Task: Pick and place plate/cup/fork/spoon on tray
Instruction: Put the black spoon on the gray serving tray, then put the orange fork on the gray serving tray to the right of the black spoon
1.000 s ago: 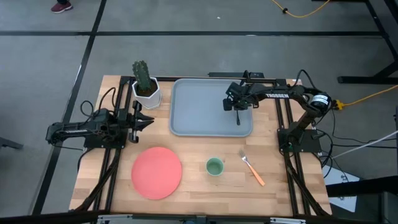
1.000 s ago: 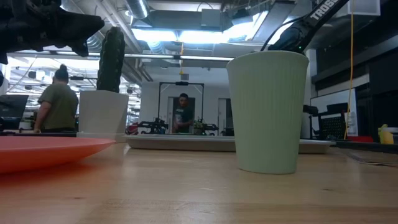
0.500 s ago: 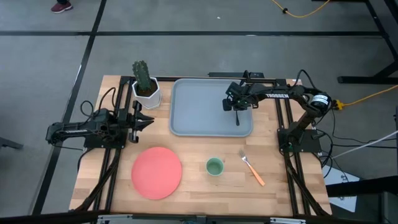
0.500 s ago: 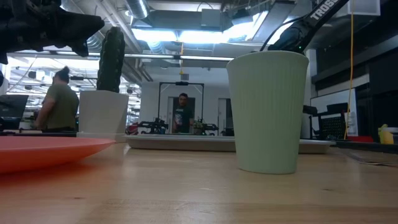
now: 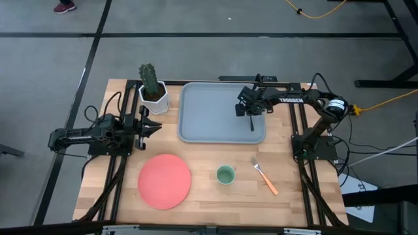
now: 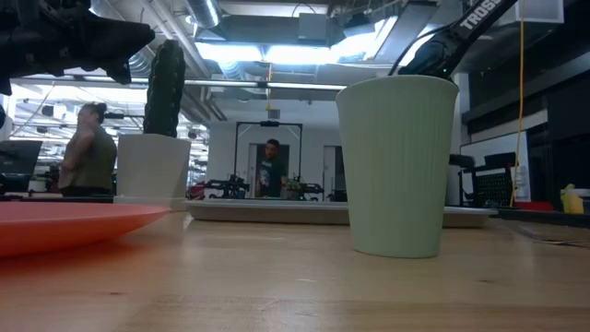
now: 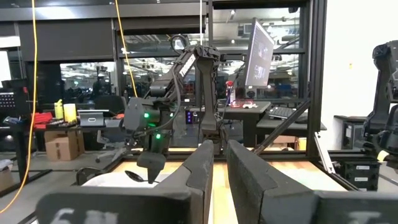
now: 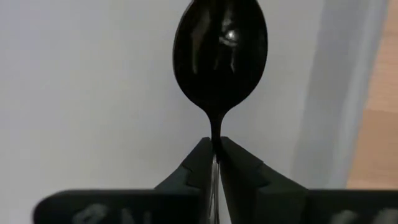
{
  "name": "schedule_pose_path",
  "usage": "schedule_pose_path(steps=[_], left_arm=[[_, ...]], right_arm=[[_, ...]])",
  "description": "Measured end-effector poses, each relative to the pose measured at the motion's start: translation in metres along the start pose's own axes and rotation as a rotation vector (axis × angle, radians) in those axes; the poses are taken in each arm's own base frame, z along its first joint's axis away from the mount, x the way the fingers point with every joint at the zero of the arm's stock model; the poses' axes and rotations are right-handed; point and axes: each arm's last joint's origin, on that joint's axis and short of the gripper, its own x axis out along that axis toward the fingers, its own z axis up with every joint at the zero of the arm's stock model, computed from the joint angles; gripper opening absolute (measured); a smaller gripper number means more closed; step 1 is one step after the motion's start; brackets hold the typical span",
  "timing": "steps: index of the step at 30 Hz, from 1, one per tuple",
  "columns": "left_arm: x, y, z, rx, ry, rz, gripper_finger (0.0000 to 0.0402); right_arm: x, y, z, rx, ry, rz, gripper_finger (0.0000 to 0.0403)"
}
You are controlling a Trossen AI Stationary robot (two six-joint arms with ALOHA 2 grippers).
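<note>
My right gripper [image 5: 249,112] hangs over the right part of the pale grey-blue tray [image 5: 202,111] and is shut on the dark spoon [image 8: 221,53]. The spoon's oval bowl sticks out past the fingertips over the tray floor. The coral plate [image 5: 164,181], the light-green cup [image 5: 225,174] and the orange-handled fork [image 5: 264,177] lie on the wood near the front edge. My left gripper [image 5: 153,127] waits at the table's left, slightly open and empty. My right gripper pinches the spoon's thin handle [image 8: 216,144] between its two fingertips, just behind the bowl. The spoon lies across the fingers, with its bowl [image 8: 221,53] beyond them. The fingers slant down toward the tray; I cannot tell whether the bowl touches the tray floor.
A white hexagonal pot with a cactus [image 5: 153,91] stands left of the tray at the back. The cup [image 6: 396,166] and the plate's rim [image 6: 74,221] fill the low view's front. People stand in the room behind the table.
</note>
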Motion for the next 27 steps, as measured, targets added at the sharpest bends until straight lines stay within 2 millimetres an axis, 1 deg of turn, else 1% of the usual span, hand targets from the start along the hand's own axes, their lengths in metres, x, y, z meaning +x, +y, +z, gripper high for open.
schedule_pose_path(steps=[5, 17, 20, 22, 24, 27], left_arm=[[0.000, 0.000, 0.000, 0.000, 0.000, 0.000, 0.0041], [0.000, 0.000, 0.000, 0.000, 0.000, 0.001, 0.0041], [0.000, 0.000, 0.000, 0.000, 0.000, 0.000, 0.0041], [0.000, 0.000, 0.000, 0.000, 0.000, 0.000, 0.0041], [0.000, 0.000, 0.000, 0.000, 0.000, 0.000, 0.0041], [0.000, 0.000, 0.000, 0.000, 0.000, 0.000, 0.0041]], right_arm=[[0.000, 0.000, 0.000, 0.004, -0.002, 0.003, 0.0067], [0.000, 0.001, 0.001, 0.006, -0.016, 0.000, 0.0070], [-0.001, 0.002, -0.001, -0.004, 0.013, 0.021, 0.0071], [-0.006, 0.005, -0.001, -0.037, 0.032, 0.041, 0.0071], [-0.018, 0.011, -0.003, -0.101, 0.036, 0.075, 0.0071], [-0.039, 0.016, -0.011, -0.225, 0.040, 0.113, 0.0071]])
